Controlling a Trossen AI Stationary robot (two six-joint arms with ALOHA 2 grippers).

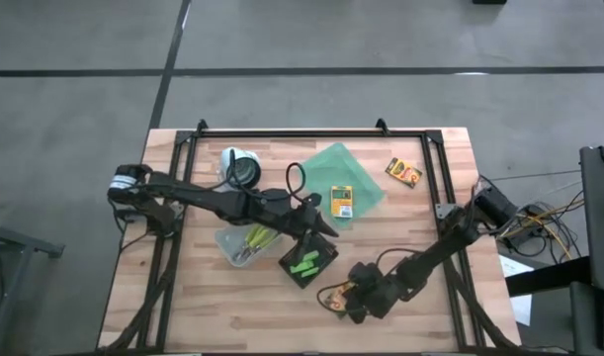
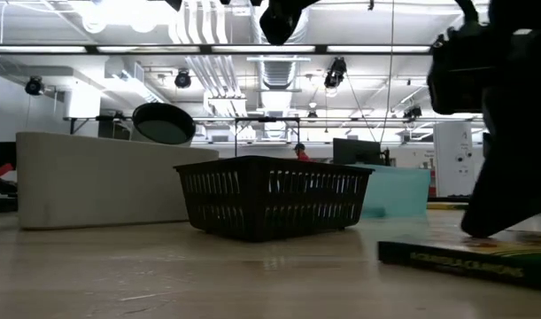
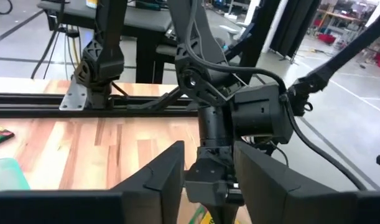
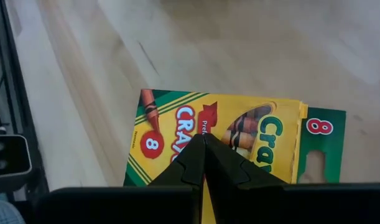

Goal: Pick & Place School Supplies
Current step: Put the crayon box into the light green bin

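Note:
A yellow-and-green crayon box lies flat on the table near its front edge, and it also shows in the low view. My right gripper is shut, its fingertips slanting down over the box's printed face. My left gripper hangs open with nothing between its fingers, above the black box. Green markers lie in that box. Yellow-green scissors lie in the clear bin. A second crayon box rests on the green tray, and a third one lies at the far right. My right gripper's shut fingertips stand over the middle of the crayon box's printed face, coming slantwise from above. I cannot tell whether they touch it. The box lies flat on the table.
A white cup stands at the far left of the work area. A black frame runs around the table's far edge and sides. Bare wood lies along the near edge. In the low view the black box stands mid-table.

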